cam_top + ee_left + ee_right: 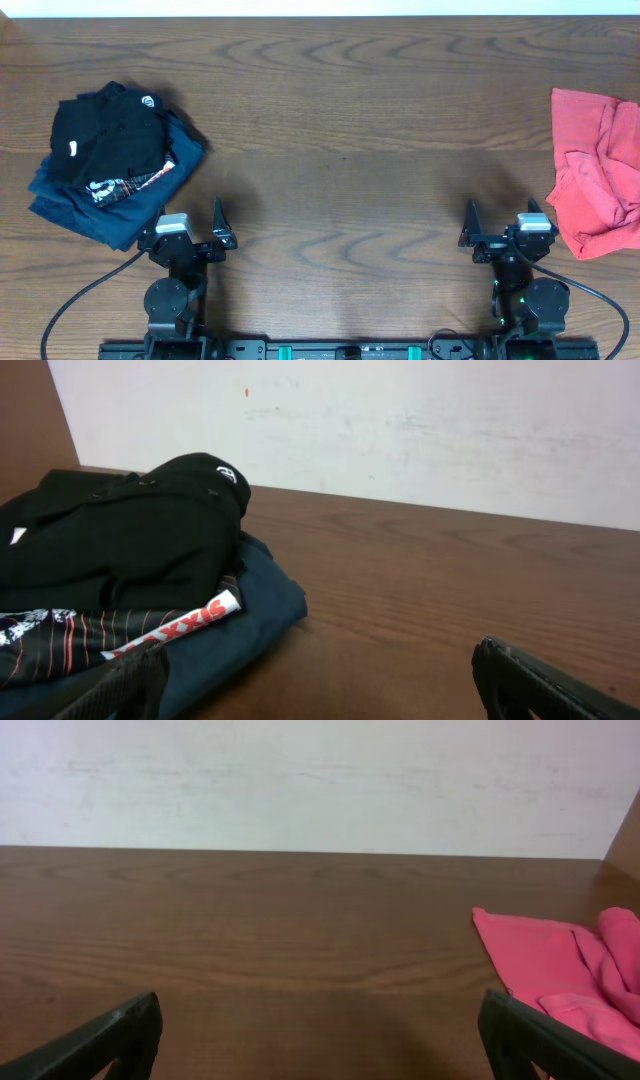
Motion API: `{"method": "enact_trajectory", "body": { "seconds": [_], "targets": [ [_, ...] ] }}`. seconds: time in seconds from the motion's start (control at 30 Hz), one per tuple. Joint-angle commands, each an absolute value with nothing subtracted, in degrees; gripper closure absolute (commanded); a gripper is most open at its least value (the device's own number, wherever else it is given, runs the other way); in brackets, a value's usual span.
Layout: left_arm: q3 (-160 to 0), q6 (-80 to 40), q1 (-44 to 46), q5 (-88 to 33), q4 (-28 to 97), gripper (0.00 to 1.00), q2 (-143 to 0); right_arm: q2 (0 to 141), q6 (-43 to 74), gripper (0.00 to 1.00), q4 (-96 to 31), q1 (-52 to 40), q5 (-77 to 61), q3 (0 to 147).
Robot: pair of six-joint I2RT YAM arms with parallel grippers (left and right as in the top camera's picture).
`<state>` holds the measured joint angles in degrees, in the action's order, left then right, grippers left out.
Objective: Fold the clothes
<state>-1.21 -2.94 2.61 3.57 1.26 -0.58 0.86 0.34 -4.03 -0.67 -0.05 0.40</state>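
Observation:
The coral-red T-shirt lies crumpled at the right edge of the table; its letters are hidden. It also shows at the right of the right wrist view. My right gripper is open and empty near the front edge, just left of the shirt; in its own view bare wood lies between the fingers. My left gripper is open and empty at the front left, just in front of the folded pile; in its own view part of the pile shows between the fingers, beyond their tips.
A black folded garment with white logos lies on a navy-blue folded garment at the left of the wooden table. Both show in the left wrist view, black on navy. A white wall stands behind the table.

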Motion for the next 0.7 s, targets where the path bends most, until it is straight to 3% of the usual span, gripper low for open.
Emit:
{"method": "enact_trajectory", "body": {
  "seconds": [0.0,0.67],
  "targets": [
    [-0.2,-2.6,2.3,4.2,3.7,0.02,-0.2,0.8,-0.5,0.01,-4.2,-1.1,-0.3,0.3],
    [-0.2,-2.6,2.3,3.0,3.8,0.02,-0.2,0.8,-0.5,0.01,-4.3,-1.1,-0.3,0.3]
  ]
}}
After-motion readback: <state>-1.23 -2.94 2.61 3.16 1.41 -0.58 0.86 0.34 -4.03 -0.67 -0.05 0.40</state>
